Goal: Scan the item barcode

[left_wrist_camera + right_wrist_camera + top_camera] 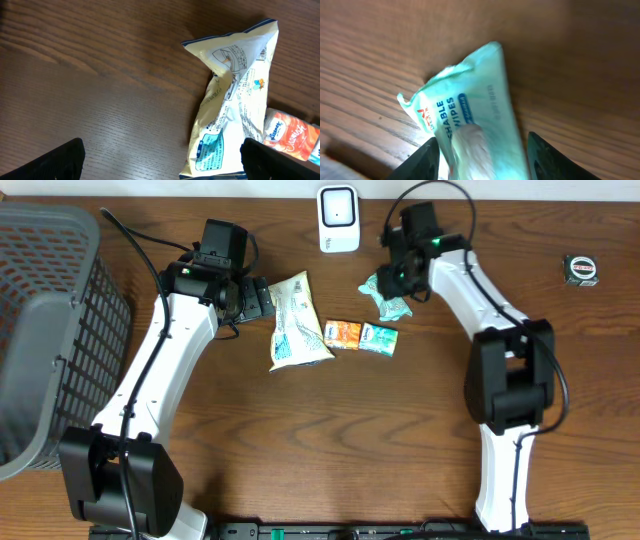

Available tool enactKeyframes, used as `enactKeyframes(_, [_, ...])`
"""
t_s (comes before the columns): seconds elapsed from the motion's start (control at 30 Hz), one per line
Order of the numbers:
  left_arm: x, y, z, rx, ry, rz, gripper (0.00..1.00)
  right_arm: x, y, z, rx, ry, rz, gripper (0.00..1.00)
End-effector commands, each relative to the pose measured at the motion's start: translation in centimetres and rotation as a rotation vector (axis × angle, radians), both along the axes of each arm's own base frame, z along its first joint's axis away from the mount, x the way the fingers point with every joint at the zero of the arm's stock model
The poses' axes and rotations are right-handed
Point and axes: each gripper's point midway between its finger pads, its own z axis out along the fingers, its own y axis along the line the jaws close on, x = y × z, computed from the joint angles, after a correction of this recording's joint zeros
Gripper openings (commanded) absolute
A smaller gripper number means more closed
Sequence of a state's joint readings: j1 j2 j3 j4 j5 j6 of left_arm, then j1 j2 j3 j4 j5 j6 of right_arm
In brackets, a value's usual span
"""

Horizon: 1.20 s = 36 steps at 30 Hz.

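A pale teal wipes pack (386, 293) sits just below and to the right of the white barcode scanner (338, 218) at the table's back edge. My right gripper (402, 278) is over the pack. In the right wrist view the pack (475, 107) stands tilted between the two dark fingers, and my right gripper (482, 157) is closing on it. The picture there is blurred. My left gripper (256, 298) is open just left of a cream snack bag (296, 320). In the left wrist view my left gripper (162, 159) holds nothing, and the bag's (235, 100) lower end lies by the right finger.
An orange tissue pack (344, 334) and a teal one (379, 338) lie side by side right of the snack bag; the orange pack (292, 135) also shows in the left wrist view. A grey mesh basket (50, 330) fills the left side. A tape measure (581, 269) lies far right.
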<state>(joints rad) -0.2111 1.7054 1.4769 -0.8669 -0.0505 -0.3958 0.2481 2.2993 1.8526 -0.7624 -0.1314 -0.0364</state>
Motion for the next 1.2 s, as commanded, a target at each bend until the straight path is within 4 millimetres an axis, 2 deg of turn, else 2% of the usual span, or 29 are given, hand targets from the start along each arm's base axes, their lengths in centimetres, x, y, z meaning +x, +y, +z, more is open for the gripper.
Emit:
enactKeyframes(0.0, [-0.1, 0.2, -0.1, 0.002, 0.004, 0.006, 0.98, -1.0, 1.1, -2.5, 0.012, 0.057, 0.039, 0.51])
enactKeyframes(0.07, [-0.1, 0.2, -0.1, 0.002, 0.004, 0.006, 0.98, -1.4, 1.1, -3.2, 0.006, 0.079, 0.040, 0.43])
enactKeyframes(0.1, [-0.1, 0.2, -0.1, 0.002, 0.004, 0.006, 0.98, -1.6, 1.2, -3.4, 0.005, 0.086, 0.040, 0.22])
enactKeyframes(0.13, [-0.1, 0.2, -0.1, 0.002, 0.004, 0.006, 0.98, -1.5, 1.2, -3.4, 0.008, 0.086, 0.032, 0.08])
enactKeyframes(0.17, [-0.1, 0.2, -0.1, 0.002, 0.004, 0.006, 0.98, -1.4, 1.3, -3.1, 0.014, 0.082, 0.021, 0.01])
enactKeyframes(0.23, [-0.1, 0.2, -0.1, 0.002, 0.004, 0.006, 0.98, -1.0, 1.5, -2.2, 0.024, 0.064, 0.008, 0.01])
enactKeyframes(0.37, [-0.1, 0.2, -0.1, 0.002, 0.004, 0.006, 0.98, 0.7, 2.2, 1.8, 0.054, -0.024, -0.002, 0.01])
enactKeyframes(0.5, [-0.1, 0.2, -0.1, 0.002, 0.004, 0.006, 0.97, 3.1, 3.6, 7.7, 0.095, -0.186, 0.013, 0.01])
enactKeyframes(0.53, [-0.1, 0.2, -0.1, 0.002, 0.004, 0.006, 0.98, 4.0, 4.1, 9.7, 0.104, -0.257, 0.014, 0.01])
enactKeyframes(0.57, [-0.1, 0.2, -0.1, 0.002, 0.004, 0.006, 0.97, 4.6, 4.4, 10.7, 0.108, -0.298, 0.013, 0.01])
enactKeyframes(0.6, [-0.1, 0.2, -0.1, 0.002, 0.004, 0.006, 0.98, 6.0, 5.1, 12.8, 0.105, -0.403, 0.006, 0.01])
enactKeyframes(0.7, [-0.1, 0.2, -0.1, 0.002, 0.004, 0.006, 0.98, 8.5, 5.3, 15.2, 0.035, -0.574, -0.038, 0.02])
enactKeyframes(0.8, [-0.1, 0.2, -0.1, 0.002, 0.004, 0.006, 0.98, 10.4, 5.4, 16.3, -0.019, -0.698, -0.091, 0.01])
enactKeyframes(0.83, [-0.1, 0.2, -0.1, 0.002, 0.004, 0.006, 0.98, 11.3, 6.5, 16.6, 0.010, -0.754, -0.089, 0.02])
enactKeyframes(0.9, [-0.1, 0.2, -0.1, 0.002, 0.004, 0.006, 0.98, 11.9, 7.6, 16.5, 0.036, -0.793, -0.082, 0.01])
enactKeyframes(1.0, [-0.1, 0.2, -0.1, 0.002, 0.004, 0.006, 0.98, 13.2, 10.2, 14.4, 0.077, -0.856, -0.066, 0.01])
enactKeyframes(1.17, [-0.1, 0.2, -0.1, 0.002, 0.004, 0.006, 0.98, 14.3, 11.4, 12.7, 0.107, -0.915, -0.065, 0.01])
